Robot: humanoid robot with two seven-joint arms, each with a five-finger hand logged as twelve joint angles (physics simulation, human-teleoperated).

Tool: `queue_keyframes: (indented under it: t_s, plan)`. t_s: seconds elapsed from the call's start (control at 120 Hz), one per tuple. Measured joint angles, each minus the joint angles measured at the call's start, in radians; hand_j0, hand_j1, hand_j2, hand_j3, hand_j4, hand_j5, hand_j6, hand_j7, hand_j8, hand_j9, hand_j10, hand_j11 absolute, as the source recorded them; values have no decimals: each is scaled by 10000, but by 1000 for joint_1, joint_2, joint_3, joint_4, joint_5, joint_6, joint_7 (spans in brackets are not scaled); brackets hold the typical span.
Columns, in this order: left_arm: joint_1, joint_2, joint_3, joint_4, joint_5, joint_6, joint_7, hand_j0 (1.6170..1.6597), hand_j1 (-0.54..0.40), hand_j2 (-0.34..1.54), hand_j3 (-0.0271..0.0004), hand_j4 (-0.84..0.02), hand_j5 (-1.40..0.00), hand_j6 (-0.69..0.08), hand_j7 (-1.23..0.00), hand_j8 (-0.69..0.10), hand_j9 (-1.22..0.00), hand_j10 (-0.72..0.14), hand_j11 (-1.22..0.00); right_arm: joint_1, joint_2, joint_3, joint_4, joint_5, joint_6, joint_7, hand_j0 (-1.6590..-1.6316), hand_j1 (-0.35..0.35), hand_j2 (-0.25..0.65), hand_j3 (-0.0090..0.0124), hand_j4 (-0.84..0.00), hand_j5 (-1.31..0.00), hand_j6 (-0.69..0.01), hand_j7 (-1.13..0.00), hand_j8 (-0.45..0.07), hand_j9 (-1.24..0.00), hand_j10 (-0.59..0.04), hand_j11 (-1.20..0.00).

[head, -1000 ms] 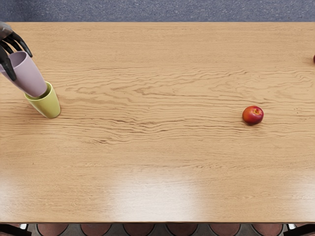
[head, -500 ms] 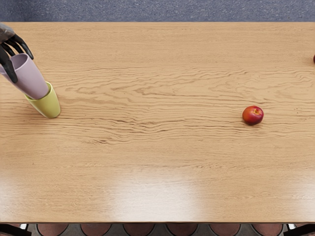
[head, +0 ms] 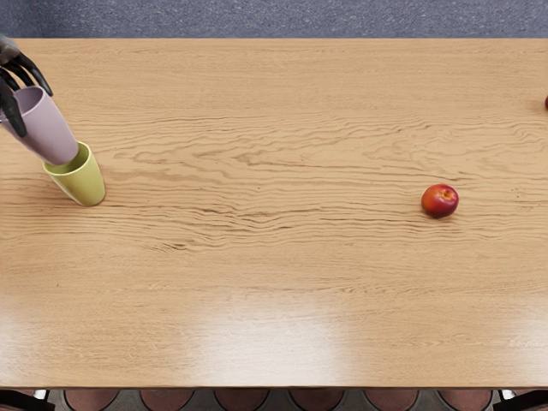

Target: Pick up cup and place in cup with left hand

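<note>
My left hand (head: 29,101) comes in at the upper left edge, its dark fingers closed around the upper part of a lilac cup (head: 50,133). The base of that cup overlaps the mouth of a yellow-green cup (head: 83,181) standing on the table. Whether the lilac base is inside the rim or just above it cannot be told for certain. Part of the yellow-green cup's opening shows to the right of the lilac base. The right arm is out of view.
A red fruit (head: 440,200) lies on the wooden table (head: 274,257) right of the middle. Another dark red object (head: 546,103) is cut off by the right picture edge.
Between the earlier frames the lilac cup went slightly lower and right; now it is higher and further left with my left hand, and more of the yellow-green cup's opening shows.
</note>
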State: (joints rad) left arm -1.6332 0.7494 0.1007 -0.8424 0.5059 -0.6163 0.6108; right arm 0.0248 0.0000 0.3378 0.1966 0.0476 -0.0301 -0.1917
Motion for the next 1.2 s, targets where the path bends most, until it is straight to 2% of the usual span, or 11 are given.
queue_keyframes:
  t_s: [0.125,0.608,0.85,0.967,1.008,1.142,1.175,1.2]
  plan:
    - [4,-22,0,14,6,1,0,16554,-1567,5770,0,-5299,-8870,-3233,-8546,-3110,-8709,-4793,-8611,0,0,1,0,0,0,0,-16581,-3117,-64,0,-310,-404,-310,-404,-310,-404,-310,-404]
    - [19,-25,1,18,8,0,0,16556,-1893,6909,0,-5253,-9166,-3157,-8825,-3065,-8903,-4938,-8697,0,0,0,0,0,0,0,-16581,-3117,-64,0,-309,-404,-309,-404,-309,-404,-310,-404]
    - [26,-31,1,18,8,0,0,16558,-1828,7453,0,-5644,-9143,-3434,-8918,-3324,-8922,-5279,-8748,0,0,0,0,0,-1,0,-16581,-3117,-64,0,-309,-404,-309,-404,-309,-404,-310,-404]
    - [27,-31,1,18,9,-1,0,16561,-1606,7127,0,-5903,-9144,-3572,-8963,-3578,-8921,-5425,-8762,0,0,0,0,0,0,0,-16581,-3117,-64,0,-309,-404,-309,-404,-309,-404,-310,-404]
    - [27,-32,2,18,9,-1,0,16559,-2119,8619,0,-5735,-9097,-3477,-8976,-3420,-8919,-5090,-8771,0,0,0,0,0,-1,0,-16581,-3117,-64,0,-309,-404,-309,-404,-309,-404,-310,-404]
    - [33,-33,1,16,8,-1,0,16560,-2006,7749,0,-5687,-8833,-3414,-8809,-3418,-8697,-5164,-8616,0,0,0,0,0,0,0,-16581,-3117,-64,0,-309,-404,-308,-404,-309,-404,-309,-404]
    - [32,-37,1,16,9,0,0,16563,-1805,6601,0,-5647,-8205,-3378,-8193,-3366,-8104,-5044,-8048,0,0,0,0,0,0,0,-16581,-3117,-63,0,-309,-404,-309,-404,-309,-404,-310,-404]
    - [32,-42,1,17,10,1,0,16566,-1364,5869,0,-5098,-7370,-3092,-7360,-3082,-7281,-4681,-7241,0,0,0,0,0,0,0,-16581,-3117,-63,0,-309,-404,-309,-404,-309,-404,-310,-404]
